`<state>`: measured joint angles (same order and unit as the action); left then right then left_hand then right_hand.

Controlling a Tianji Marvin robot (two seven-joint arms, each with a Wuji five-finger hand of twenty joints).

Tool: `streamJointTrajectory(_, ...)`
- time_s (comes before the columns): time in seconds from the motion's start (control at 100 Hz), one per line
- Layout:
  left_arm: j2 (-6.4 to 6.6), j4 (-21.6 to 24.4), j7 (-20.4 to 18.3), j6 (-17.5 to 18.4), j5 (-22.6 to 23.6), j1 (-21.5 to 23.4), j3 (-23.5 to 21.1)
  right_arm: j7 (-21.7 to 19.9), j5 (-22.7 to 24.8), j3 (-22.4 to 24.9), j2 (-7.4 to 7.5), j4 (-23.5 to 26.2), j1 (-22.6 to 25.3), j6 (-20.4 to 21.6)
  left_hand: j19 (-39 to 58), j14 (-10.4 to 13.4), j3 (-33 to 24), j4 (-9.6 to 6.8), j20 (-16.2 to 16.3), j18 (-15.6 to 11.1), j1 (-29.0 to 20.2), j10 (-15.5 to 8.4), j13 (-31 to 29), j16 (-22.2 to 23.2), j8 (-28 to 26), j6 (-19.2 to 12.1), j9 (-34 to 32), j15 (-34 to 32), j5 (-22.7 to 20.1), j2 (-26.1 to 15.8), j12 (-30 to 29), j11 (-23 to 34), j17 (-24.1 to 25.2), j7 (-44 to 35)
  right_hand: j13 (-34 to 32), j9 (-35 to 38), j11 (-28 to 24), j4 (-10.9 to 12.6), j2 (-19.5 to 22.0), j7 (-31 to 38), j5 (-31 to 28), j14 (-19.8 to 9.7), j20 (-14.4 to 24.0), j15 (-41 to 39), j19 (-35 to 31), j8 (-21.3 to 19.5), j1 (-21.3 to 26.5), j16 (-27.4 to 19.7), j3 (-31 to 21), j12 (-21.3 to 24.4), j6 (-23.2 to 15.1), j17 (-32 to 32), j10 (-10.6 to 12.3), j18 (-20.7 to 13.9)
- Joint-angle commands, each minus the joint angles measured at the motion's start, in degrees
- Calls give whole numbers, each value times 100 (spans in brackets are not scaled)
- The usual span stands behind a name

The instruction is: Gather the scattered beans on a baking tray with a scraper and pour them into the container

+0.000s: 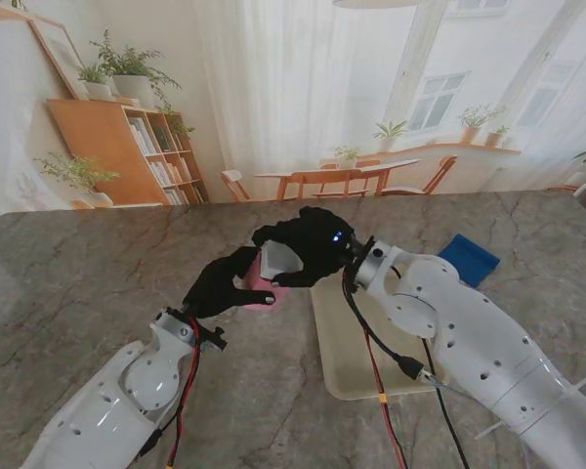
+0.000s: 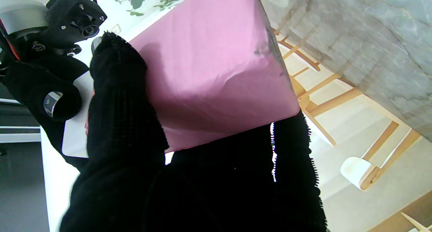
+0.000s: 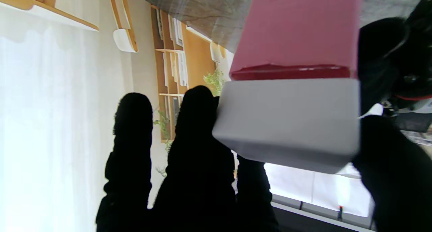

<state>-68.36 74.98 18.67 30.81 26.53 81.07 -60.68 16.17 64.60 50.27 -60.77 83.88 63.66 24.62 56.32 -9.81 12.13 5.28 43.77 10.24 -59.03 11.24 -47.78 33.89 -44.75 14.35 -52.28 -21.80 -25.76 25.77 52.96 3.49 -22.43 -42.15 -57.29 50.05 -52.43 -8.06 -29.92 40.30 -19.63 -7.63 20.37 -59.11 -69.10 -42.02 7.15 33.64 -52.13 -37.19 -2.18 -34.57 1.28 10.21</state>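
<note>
Left hand [image 1: 220, 285] holds pink container [image 1: 262, 286]; right hand [image 1: 308, 249] grips white box-shaped piece [image 1: 276, 262] at its 1 o'clock. Risk: beans spill past rim onto surface [image 1: 98, 264] if misaligned.

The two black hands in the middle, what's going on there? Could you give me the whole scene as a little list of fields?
left hand: shut on the pink container, lifted off the table
right hand: shut on a white box-shaped piece, held against the pink container
baking tray: cream, flat on the table, partly under the right arm
blue item: on the table, to the right, beyond the tray
beans: none can be made out
table: grey marble pattern
</note>
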Motion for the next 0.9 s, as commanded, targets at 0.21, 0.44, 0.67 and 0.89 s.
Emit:
streamJointTrajectory(0.21, -23, 157, 49, -70, 10, 44, -36, -14, -303, -122, -151, -18, 135, -633, 57, 385, -1241, -277, 119, -12, -1491, -1194, -163, 89, -335, -1302, -834, -178, -489, -981, 414, 947, 22, -977, -1328, 2004, -1923, 257, 541, -540, -707, -794, 309, -938, -822, 436, 797, 211, -435, -239, 494, -1138, 2506, -286)
streamJointTrajectory(0.44, -14, 202, 22, -116, 5, 65, -58, -72, -490, -135, -220, 134, 234, -1130, 62, 393, -1240, -275, 120, -10, -1487, -1197, -163, 89, -338, -1310, -832, -182, -498, -981, 410, 945, 20, -978, -1760, 2539, -2016, 296, 1192, -981, -1054, -590, 175, -1124, -1167, 744, 258, 34, 523, -28, 989, -1409, 2314, -87)
streamJointTrajectory(0.67, -5, 226, -17, -158, -10, 76, -74, -682, -626, 142, -167, 510, 471, -1221, 61, 387, -1236, -274, 120, -8, -1490, -1192, -166, 88, -337, -1307, -835, -182, -496, -980, 411, 947, 27, -972, -416, 1122, -397, 481, 2380, -2269, -458, 629, 432, -528, -532, 619, -227, 168, 2437, 105, 990, 79, 521, 796)
streamJointTrajectory(0.89, 0, 236, -36, -182, -15, 77, -79, -1051, -805, 425, -144, 818, 697, -1281, 61, 389, -1238, -277, 119, -10, -1493, -1191, -166, 89, -337, -1303, -837, -183, -498, -977, 414, 949, 20, -972, 693, -206, 1977, 478, 2759, -2892, 96, 1447, 764, 498, 235, 537, -825, 136, 2586, 436, 960, 1133, -769, 1318)
